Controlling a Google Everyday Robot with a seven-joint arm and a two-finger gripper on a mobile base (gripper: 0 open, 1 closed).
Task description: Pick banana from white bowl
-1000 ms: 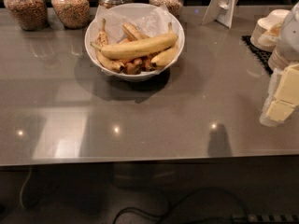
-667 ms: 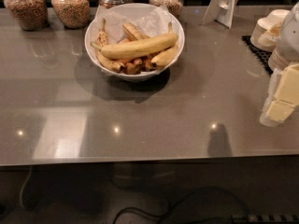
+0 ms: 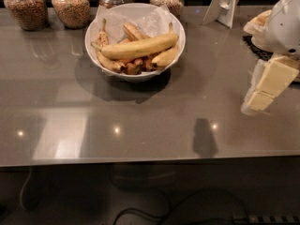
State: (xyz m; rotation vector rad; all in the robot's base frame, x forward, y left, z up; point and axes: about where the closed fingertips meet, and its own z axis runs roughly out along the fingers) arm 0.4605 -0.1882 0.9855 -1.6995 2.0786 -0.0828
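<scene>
The white bowl (image 3: 96, 50), lined with crinkled white paper, stands at the back middle of the grey counter. The banana (image 3: 139, 47), long, gently curved and mostly clean yellow, lies across the top of several shorter, browner bananas in the bowl. A stubby yellow banana (image 3: 165, 57) lies beside it at the bowl's right. My gripper (image 3: 263, 92), cream-coloured under a white arm, hangs at the right edge of the view above the counter, well to the right of the bowl and nearer the front.
Several glass jars of grains (image 3: 71, 6) line the back edge behind the bowl. A white stand (image 3: 225, 3) is at the back right. Stacked cream bowls (image 3: 257, 25) sit on a dark mat (image 3: 255, 48) behind the arm. The counter's front edge (image 3: 140, 159) runs across the view.
</scene>
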